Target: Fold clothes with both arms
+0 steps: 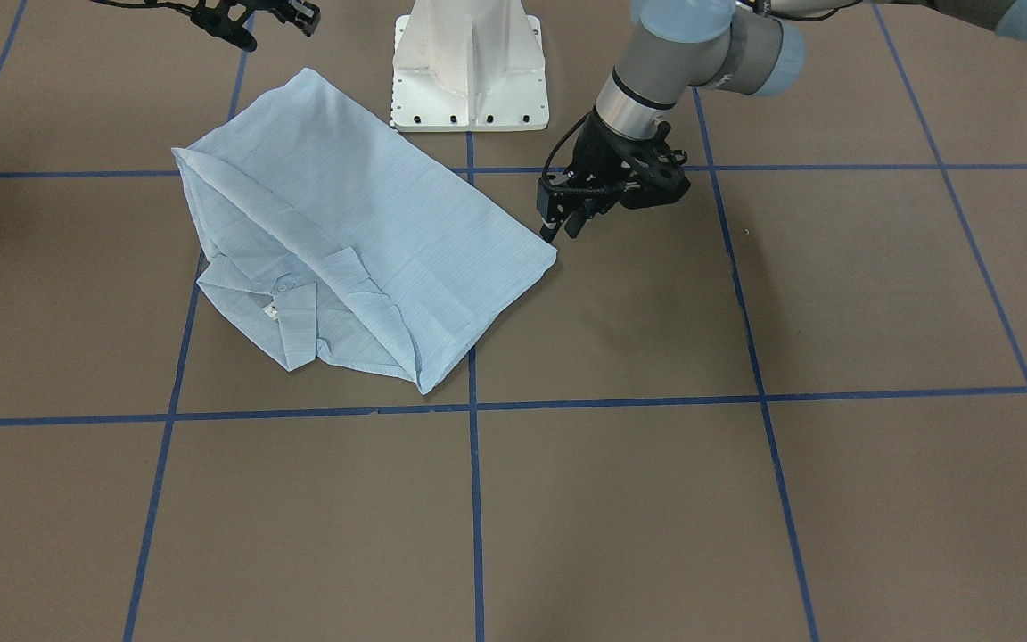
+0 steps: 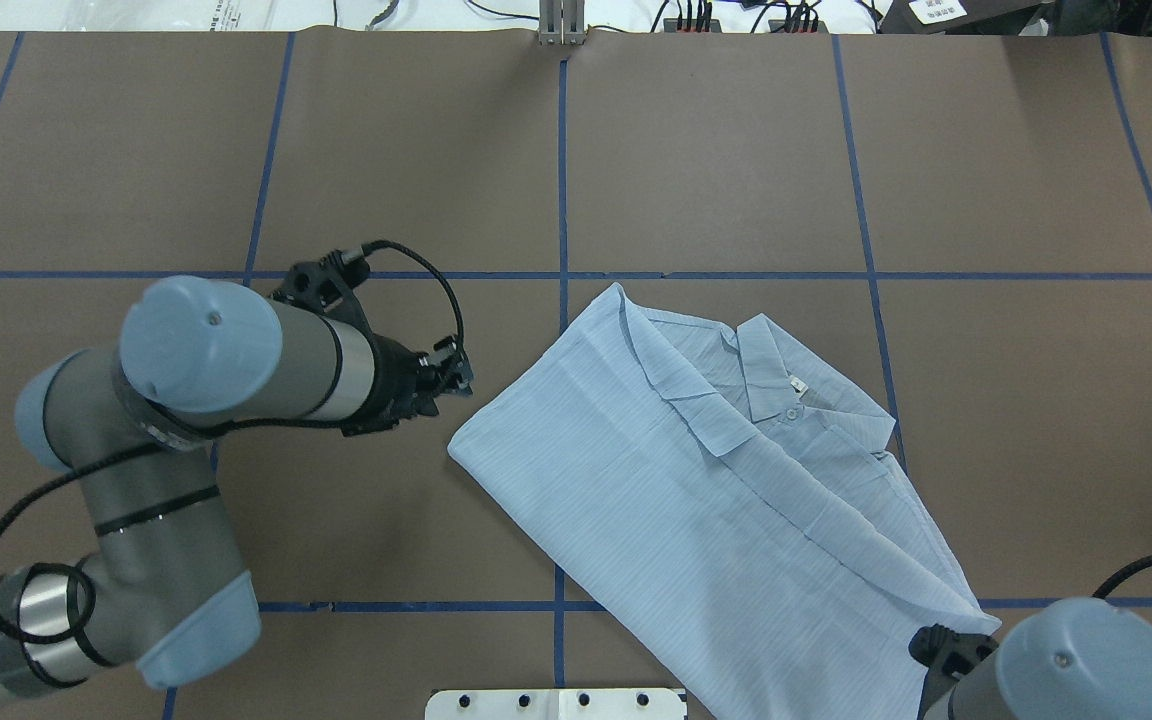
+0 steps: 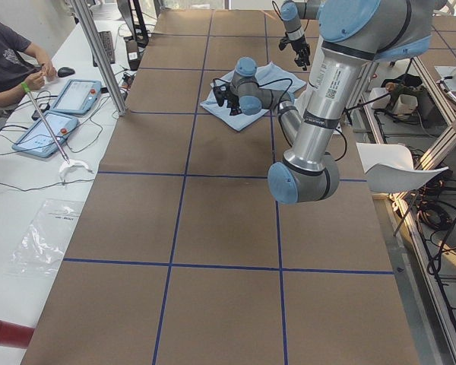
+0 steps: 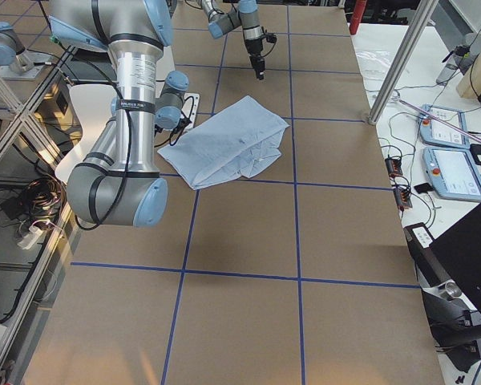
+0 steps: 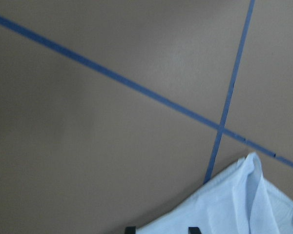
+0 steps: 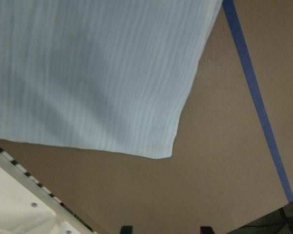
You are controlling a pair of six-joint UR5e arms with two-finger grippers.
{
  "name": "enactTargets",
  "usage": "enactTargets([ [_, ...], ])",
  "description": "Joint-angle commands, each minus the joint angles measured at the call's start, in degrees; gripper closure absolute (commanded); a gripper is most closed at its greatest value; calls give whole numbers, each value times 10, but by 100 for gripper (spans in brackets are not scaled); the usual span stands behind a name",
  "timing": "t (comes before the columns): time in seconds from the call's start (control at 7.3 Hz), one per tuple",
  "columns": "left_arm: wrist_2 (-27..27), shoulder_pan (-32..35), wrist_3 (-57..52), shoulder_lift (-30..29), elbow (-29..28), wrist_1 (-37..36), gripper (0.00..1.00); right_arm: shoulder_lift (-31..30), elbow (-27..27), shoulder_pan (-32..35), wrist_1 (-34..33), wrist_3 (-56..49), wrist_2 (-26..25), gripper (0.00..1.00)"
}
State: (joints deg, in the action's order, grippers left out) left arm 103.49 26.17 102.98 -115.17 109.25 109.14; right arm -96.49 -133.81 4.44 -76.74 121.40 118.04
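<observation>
The light blue striped shirt [image 1: 389, 205] [image 2: 656, 500] lies folded and flat on the brown table, collar and buttons facing up. My left gripper [image 1: 562, 232] [image 2: 461, 378] hovers open just off the shirt's corner on my left. In the left wrist view its fingertips [image 5: 130, 229] stand apart over the cloth edge [image 5: 234, 209]. My right gripper [image 1: 273, 28] hangs open above the shirt's rear corner near the base and holds nothing. The right wrist view looks down on that corner [image 6: 166, 151]. In the overhead view the picture's edge cuts off most of this gripper.
The white pedestal base [image 1: 469, 71] [image 6: 14, 214] stands right behind the shirt. Blue tape lines [image 1: 474, 499] divide the brown table into squares. A person [image 3: 7, 61] sits at a side bench with tablets [image 3: 49, 133], beyond a metal post [image 3: 99, 57].
</observation>
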Motion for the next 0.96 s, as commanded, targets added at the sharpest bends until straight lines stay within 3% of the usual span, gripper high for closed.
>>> enactTargets([
  [0.0,-20,-61,37,-1,-5,-24,46,13,11,123,1,-5,1,0],
  [0.14,-22,-63,37,-5,-19,-24,45,79,61,199,1,-21,-2,0],
  [0.41,-30,-64,29,-22,-51,-21,45,164,139,271,1,-31,-4,0],
  [0.82,-56,-63,28,-34,-81,-13,46,171,159,289,1,-56,-19,0],
])
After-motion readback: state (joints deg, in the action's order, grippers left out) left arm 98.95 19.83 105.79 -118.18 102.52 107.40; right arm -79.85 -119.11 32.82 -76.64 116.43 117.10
